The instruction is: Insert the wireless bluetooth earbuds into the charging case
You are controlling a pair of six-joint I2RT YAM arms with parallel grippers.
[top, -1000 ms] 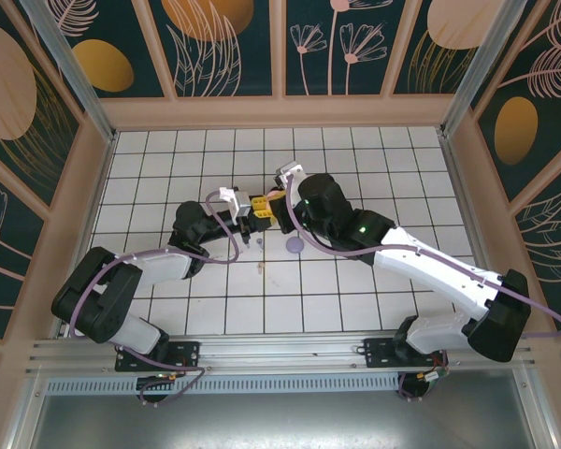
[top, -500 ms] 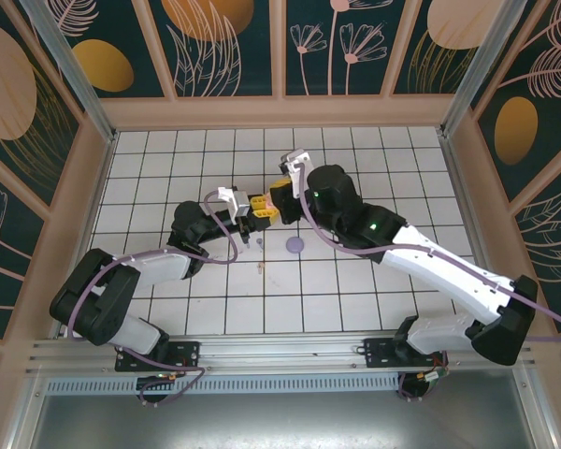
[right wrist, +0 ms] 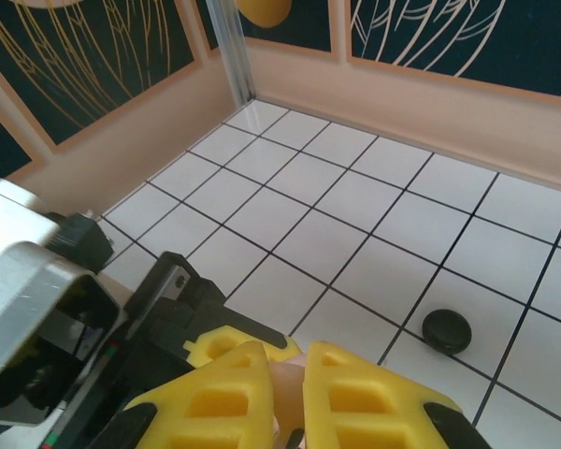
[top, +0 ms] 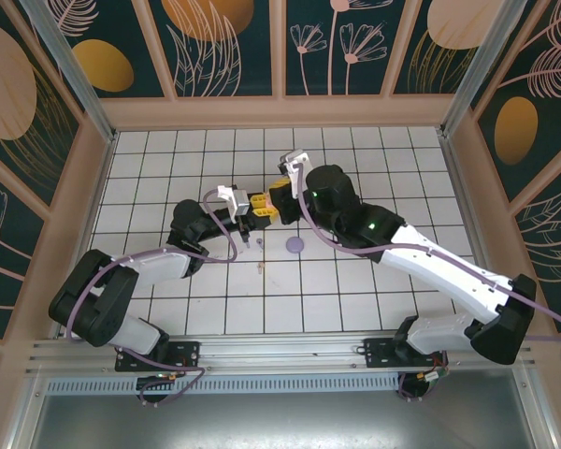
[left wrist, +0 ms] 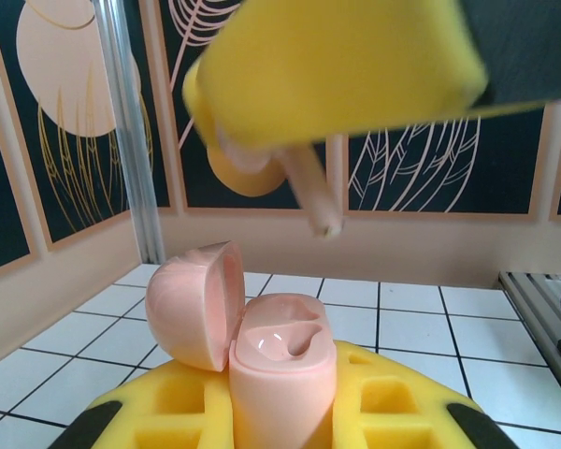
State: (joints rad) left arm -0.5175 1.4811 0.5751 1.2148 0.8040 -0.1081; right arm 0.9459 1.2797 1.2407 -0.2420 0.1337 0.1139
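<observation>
Nearby, a lilac case (top: 295, 245) and loose earbud (top: 260, 268) dot the tiles (top: 355, 290).

- My left gripper (top: 260, 208) and right gripper (top: 278, 198) meet fingertip to fingertip mid-table.
- A charging case (left wrist: 280, 365) stands upright in my left gripper, its lid (left wrist: 194, 304) open beside it.
- An earbud (left wrist: 310, 187) hangs from my right gripper, just above that case and not touching it.
- A closed case (top: 295, 245) lies on the tiles (top: 355, 299), nearer and slightly right.

Bright, even overhead light, soft shadows on the white floor (top: 355, 290). Left wrist view: the near yellow finger (left wrist: 337, 65) and earbud (left wrist: 310, 192) are blurred; the pink case (left wrist: 280, 355) carries small glossy highlights.
</observation>
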